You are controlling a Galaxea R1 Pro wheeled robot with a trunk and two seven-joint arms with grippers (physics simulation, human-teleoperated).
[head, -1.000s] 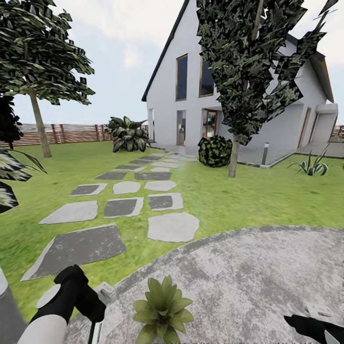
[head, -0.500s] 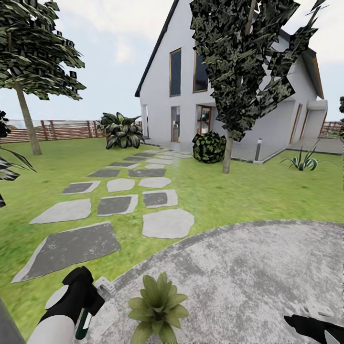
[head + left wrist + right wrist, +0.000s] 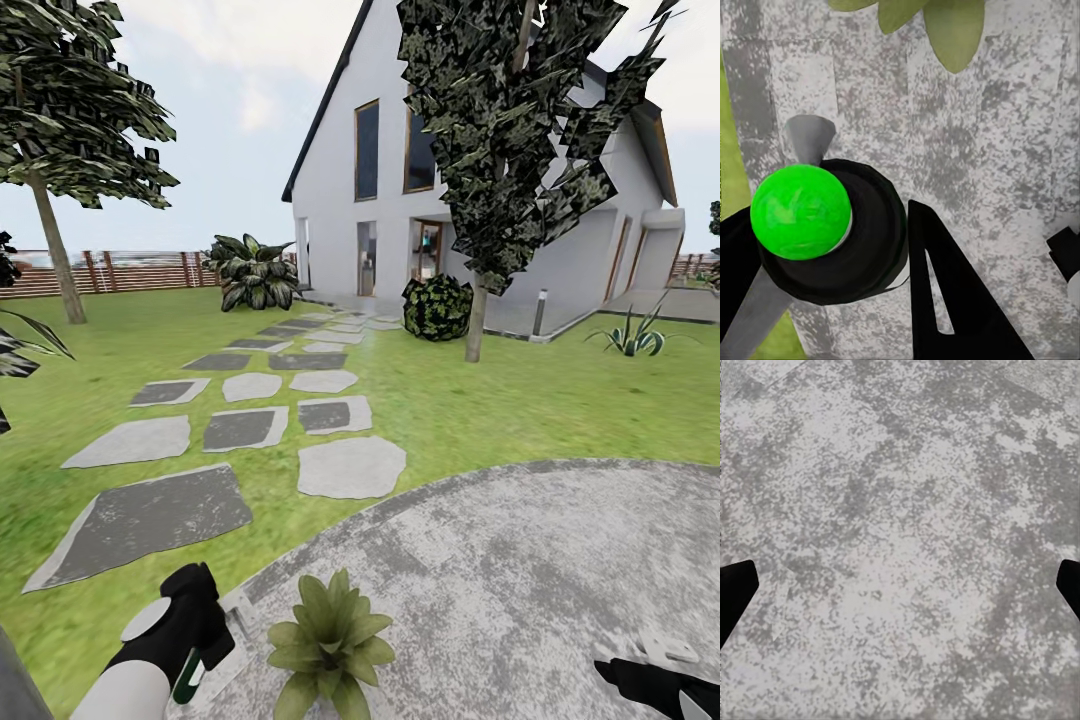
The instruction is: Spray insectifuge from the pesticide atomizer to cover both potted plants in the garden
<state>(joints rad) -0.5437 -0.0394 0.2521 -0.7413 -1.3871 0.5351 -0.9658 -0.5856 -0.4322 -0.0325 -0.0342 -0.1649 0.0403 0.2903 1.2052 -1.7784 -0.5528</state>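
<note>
My left gripper (image 3: 200, 652) hangs low over the patio's rim, shut on the pesticide atomizer (image 3: 189, 679), a dark-green bottle with a white stripe. In the left wrist view the atomizer (image 3: 832, 232) shows end-on as a black round body with a bright green ball and a grey nozzle, held between the black fingers (image 3: 945, 300). A potted plant (image 3: 330, 640), a low rosette of pointed green leaves, stands just right of that gripper; its leaf tips (image 3: 954, 30) lie ahead of the nozzle. My right gripper (image 3: 628, 672) is open over bare patio stone (image 3: 900, 547).
The round grey stone patio (image 3: 520, 570) lies ahead and to the right. A stepping-stone path (image 3: 260, 430) crosses the lawn to a white house (image 3: 400, 200). A tree (image 3: 478, 300), a dark bush (image 3: 437, 308), a lamp post (image 3: 541, 312) and a slat fence (image 3: 130, 272) stand far off.
The camera shifted between the oldest frame and the half-second one, then held still. My left gripper has moved right with the atomizer, closer to the potted plant. The right gripper has stayed put.
</note>
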